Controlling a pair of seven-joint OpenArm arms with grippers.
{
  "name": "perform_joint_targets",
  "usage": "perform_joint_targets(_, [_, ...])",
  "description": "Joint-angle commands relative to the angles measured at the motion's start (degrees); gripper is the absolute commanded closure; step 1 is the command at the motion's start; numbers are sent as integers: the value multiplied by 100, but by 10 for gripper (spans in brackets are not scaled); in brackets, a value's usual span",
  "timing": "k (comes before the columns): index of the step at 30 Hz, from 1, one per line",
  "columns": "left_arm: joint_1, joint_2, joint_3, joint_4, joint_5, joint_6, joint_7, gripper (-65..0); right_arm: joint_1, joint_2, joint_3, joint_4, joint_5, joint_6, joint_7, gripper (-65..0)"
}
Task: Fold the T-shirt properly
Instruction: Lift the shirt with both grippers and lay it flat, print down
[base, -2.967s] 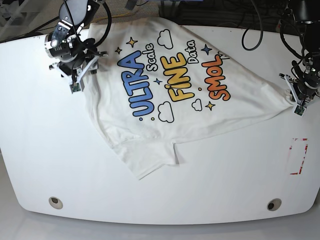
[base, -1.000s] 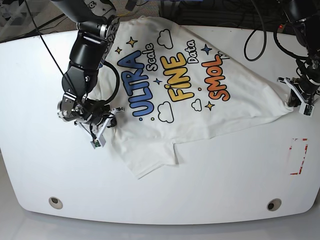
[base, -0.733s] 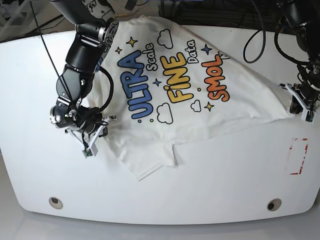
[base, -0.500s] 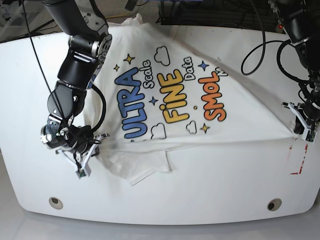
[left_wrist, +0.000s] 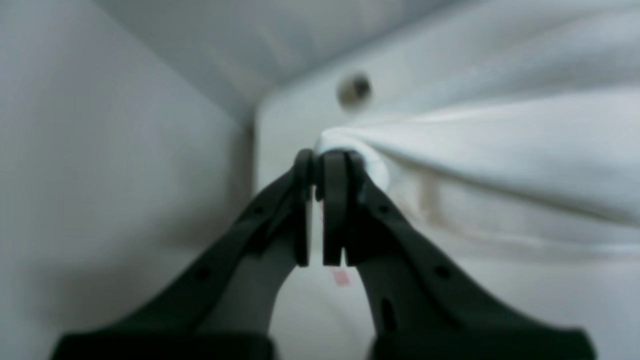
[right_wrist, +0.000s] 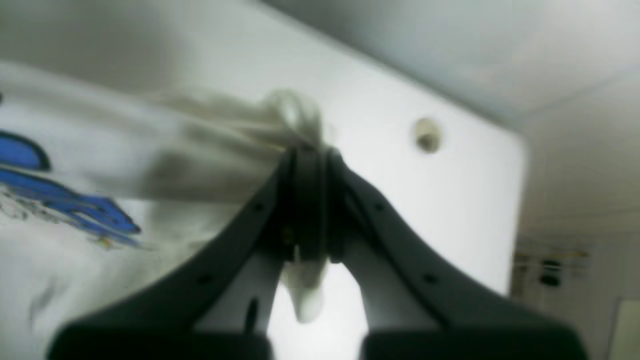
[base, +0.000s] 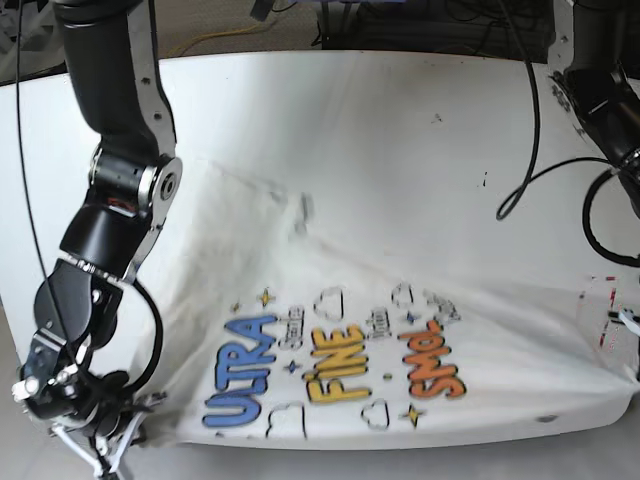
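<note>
Two grippers are each pinched shut on a bunched corner of the T-shirt (base: 340, 330). Nearest, in the left wrist view, the left gripper (left_wrist: 320, 175) has its fingers (left_wrist: 334, 210) closed to a sliver, a knuckle of white cloth bulging just past the tips and stretching away to one side. In the right wrist view, the right gripper (right_wrist: 310, 165) clamps a wad of cloth, a tail of it hanging down between the fingers (right_wrist: 305, 200).

Beyond the tips, the shirt spreads print-up across the white table (base: 420, 140), drawn toward the front edge.

It looks light, limp and stretchy, likely to sag and crease; corners or hems seem the best holds. No containers show.
</note>
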Motion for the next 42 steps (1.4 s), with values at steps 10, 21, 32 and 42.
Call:
perform_joint_targets(10, [-1470,-496,540,101,77,125,-74,0,1774,231,-527,390,5,-10,-503,0])
perform_joint_targets(21, [-583,-496,469,207,59,98,-74,0,-151,222,-492,2201,5,-10,-846,0])
perform_joint_targets(32, [2116,-259,82,1314,33,90,-74,0,-3386,-323,26,3696,5,-10,-864,0])
perform_joint_targets(42, [4059,304,-647,1481,41,-126,-100,0,-5162,-903,730,3722,5,-10,-855,0])
